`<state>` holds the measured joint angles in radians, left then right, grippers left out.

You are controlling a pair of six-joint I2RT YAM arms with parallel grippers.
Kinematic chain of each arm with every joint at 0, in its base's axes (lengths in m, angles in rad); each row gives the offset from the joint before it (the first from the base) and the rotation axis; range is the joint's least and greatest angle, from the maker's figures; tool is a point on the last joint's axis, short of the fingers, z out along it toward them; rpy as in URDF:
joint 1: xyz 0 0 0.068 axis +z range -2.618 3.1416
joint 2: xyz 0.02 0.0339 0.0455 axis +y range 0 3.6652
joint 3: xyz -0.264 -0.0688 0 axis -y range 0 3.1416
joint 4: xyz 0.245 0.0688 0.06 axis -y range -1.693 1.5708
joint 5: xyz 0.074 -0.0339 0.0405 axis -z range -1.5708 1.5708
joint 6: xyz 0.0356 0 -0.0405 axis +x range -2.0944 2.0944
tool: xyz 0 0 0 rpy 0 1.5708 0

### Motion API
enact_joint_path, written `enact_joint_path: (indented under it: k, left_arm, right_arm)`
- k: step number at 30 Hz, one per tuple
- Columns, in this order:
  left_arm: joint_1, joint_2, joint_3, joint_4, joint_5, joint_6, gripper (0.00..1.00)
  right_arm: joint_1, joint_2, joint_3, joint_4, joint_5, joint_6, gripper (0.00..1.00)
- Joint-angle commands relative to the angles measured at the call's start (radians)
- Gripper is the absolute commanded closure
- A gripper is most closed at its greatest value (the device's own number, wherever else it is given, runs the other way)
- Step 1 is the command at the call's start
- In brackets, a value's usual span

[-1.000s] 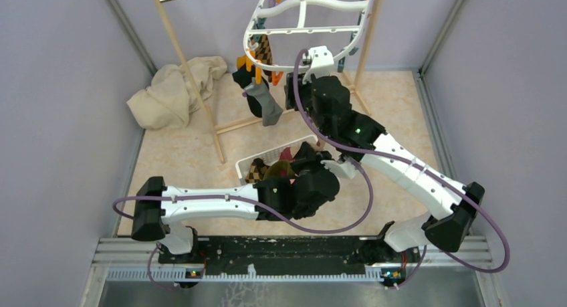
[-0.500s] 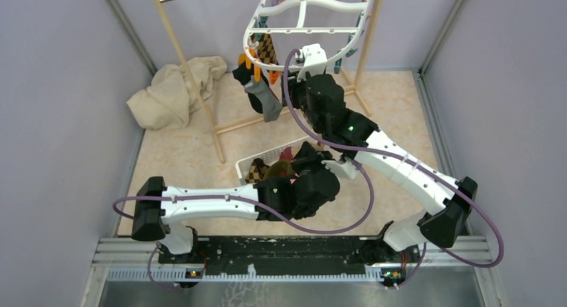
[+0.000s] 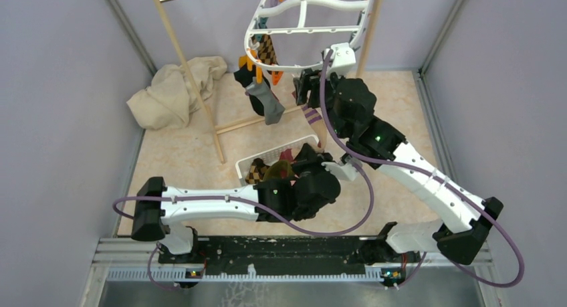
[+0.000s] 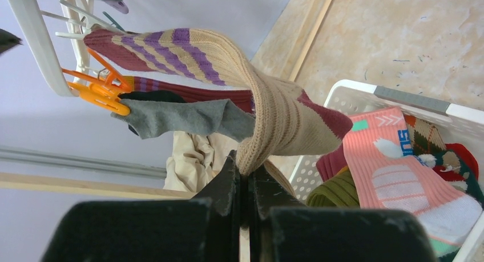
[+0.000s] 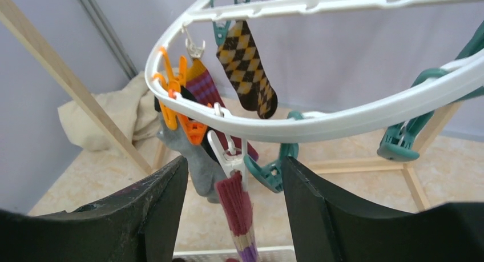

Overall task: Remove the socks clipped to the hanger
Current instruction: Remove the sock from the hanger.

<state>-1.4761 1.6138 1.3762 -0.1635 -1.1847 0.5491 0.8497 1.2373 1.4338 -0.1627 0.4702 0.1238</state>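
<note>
Releasing the striped sock from its peg is judged to be the step in hand. At the left, the left gripper is clamped tight on the sock's foot end, above the white mesh basket, which holds several removed socks. From that grip the sock runs in a slack curve up to the hanger, which hangs within the wooden rack. At the right, the right gripper stands with its jaws apart, one on either side of the white peg that bites the sock's maroon cuff. Neither jaw appears to touch the peg.

Recommended procedure:
1. Centre the right jaws on the peg's upper levers, not on the fabric below.
2. Squeeze until the peg mouth opens. Avoid the teal peg just beside it.
3. Hold the left grip firm with moderate tension; excess pull may swing the hanger off line.
4. Lower the freed sock into the basket.

View coverage:
- Left wrist view: the only one that shows the closed pinch. It also shows the basket's contents. The white peg can be made out there.
- Right wrist view: the one that best shows peg, cuff and jaw alignment. It also shows the grey sock under the orange pegs and the argyle sock farther back.
- Top view: the only one that shows both arms together. It also shows the cloth heap at far left. It hides the left fingertips.
</note>
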Motion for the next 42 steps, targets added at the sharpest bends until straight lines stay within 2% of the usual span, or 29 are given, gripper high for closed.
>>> enact_joint_path:
  k: [1, 17, 23, 32, 42]
  left_arm:
    - [-0.014, -0.028, 0.021, -0.003, -0.003, -0.012, 0.99]
    - [-0.019, -0.008, 0.042, 0.018, 0.013, 0.019, 0.99]
    - [-0.020, -0.007, 0.041, 0.025, 0.017, 0.029, 0.99]
    - [-0.020, 0.000, 0.042, 0.028, 0.026, 0.035, 0.99]
    - [-0.023, 0.023, 0.059, 0.025, 0.033, 0.040, 0.99]
  right_arm:
    - [-0.017, -0.004, -0.016, 0.036, -0.019, 0.012, 0.38]
    - [-0.019, 0.080, 0.036, 0.050, -0.079, 0.017, 0.40]
    - [-0.019, 0.055, 0.023, 0.054, -0.087, 0.026, 0.44]
    - [-0.023, -0.047, 0.050, -0.092, -0.192, 0.096, 0.38]
    - [-0.024, -0.016, 0.143, -0.194, -0.318, 0.143, 0.37]
